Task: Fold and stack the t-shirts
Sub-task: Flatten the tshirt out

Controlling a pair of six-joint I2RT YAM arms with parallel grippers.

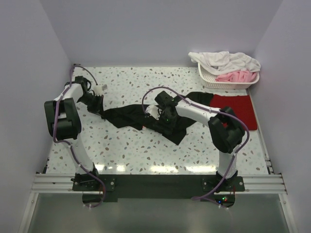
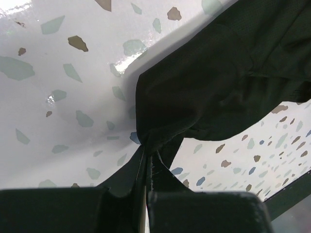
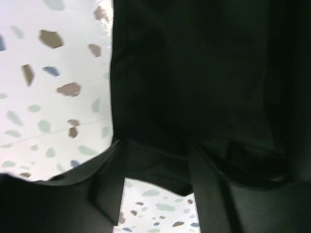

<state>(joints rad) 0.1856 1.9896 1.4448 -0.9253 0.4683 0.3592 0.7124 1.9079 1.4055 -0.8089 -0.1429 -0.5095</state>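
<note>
- Your left gripper [image 2: 148,167] is clenched on a bunched corner of the black t-shirt [image 1: 127,118], at the left of the overhead view. Only a thin fold sits in the pinch.
- Your right gripper [image 1: 164,118] hangs with its jaws apart over the shirt's crumpled middle. Tabletop shows between the fingers, so I judge nothing is held there.
- The shirt lies as a twisted band across the terrazzo table [image 1: 146,150]. Its right end reaches the folded dark red t-shirt [image 1: 235,109], below the laundry basket [image 1: 209,80]. I cannot tell whether the two overlap.
- Risk: pull left too hard and that thin fold may slip out of the pinch.
- Risk: dragging the black shirt could tug the red one out of its fold — they meet at the upper right.
- Risk: close the right jaws on the heap and you may catch several layers — the shirt then won't spread flat.
</note>
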